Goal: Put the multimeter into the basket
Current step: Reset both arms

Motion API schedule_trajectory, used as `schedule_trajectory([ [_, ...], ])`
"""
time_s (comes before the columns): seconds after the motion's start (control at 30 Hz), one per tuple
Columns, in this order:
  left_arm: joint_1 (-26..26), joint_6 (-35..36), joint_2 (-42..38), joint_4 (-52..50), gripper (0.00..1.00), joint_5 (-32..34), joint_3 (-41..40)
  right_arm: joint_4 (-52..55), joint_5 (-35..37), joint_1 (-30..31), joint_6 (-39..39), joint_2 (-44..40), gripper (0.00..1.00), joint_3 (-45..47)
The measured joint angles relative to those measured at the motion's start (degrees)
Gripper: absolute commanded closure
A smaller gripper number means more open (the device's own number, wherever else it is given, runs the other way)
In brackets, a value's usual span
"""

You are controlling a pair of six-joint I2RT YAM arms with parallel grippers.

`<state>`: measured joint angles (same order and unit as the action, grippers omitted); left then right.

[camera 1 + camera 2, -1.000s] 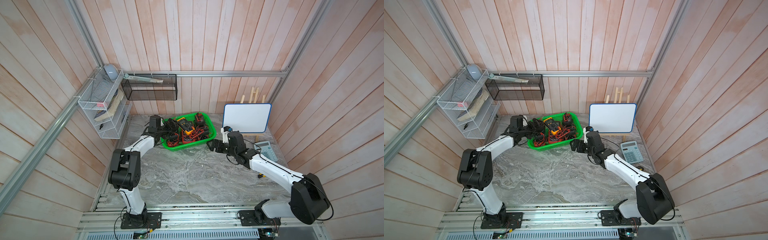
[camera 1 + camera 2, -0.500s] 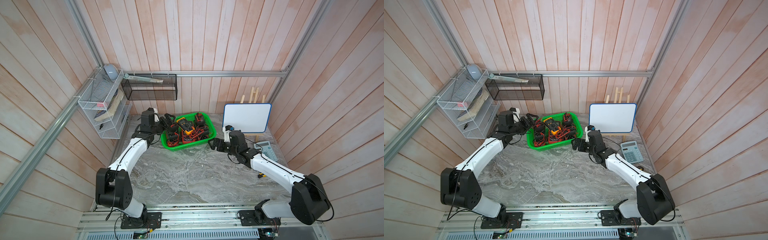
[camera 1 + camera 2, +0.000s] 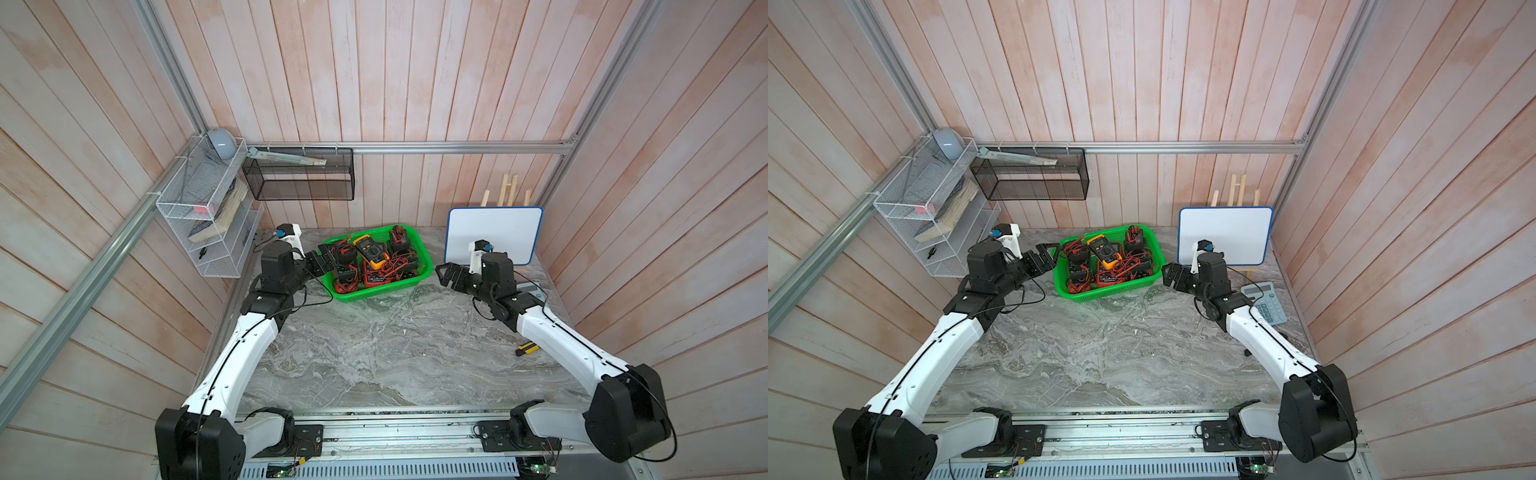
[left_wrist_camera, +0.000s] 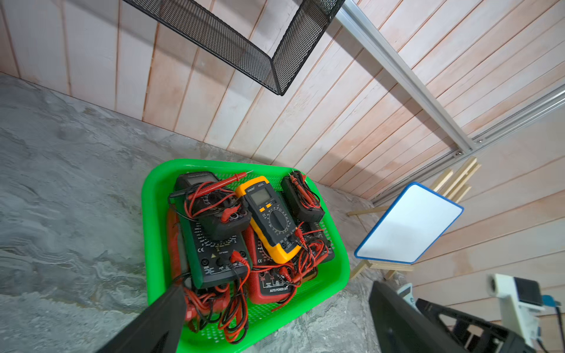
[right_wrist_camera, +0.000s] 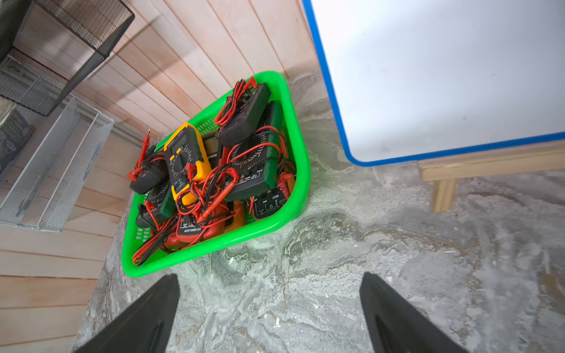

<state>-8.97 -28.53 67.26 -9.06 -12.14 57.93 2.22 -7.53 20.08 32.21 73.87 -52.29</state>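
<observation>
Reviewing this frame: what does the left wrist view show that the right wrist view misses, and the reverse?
Only the left wrist view shows the right arm's wrist camera.
Only the right wrist view shows the white wire rack.
Both show the green basket holding the yellow multimeter among others, the whiteboard, the black mesh bin and the marble table. Each also shows its own open, empty hand: the left hand at the basket's edge, the right hand over bare table.
</observation>
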Motion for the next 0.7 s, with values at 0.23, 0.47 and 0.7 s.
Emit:
schedule_trajectory([
  [0.23, -0.3, 7.0, -6.5, 1.7, 0.00, 4.8, -6.1, 0.0, 0.2, -4.9, -1.8, -3.4, 0.02, 0.0],
  [0.47, -0.6, 14.5, -12.6, 10.8, 0.00, 8.4, -17.9, -0.3, 6.1, -6.4, -4.7, -4.4, 0.02, 0.3],
  [0.7, -0.6, 22.4, -18.6, 26.0, 0.00, 14.5, -35.8, -8.6, 18.1, -11.2, -8.9, -8.0, 0.02, 10.1],
])
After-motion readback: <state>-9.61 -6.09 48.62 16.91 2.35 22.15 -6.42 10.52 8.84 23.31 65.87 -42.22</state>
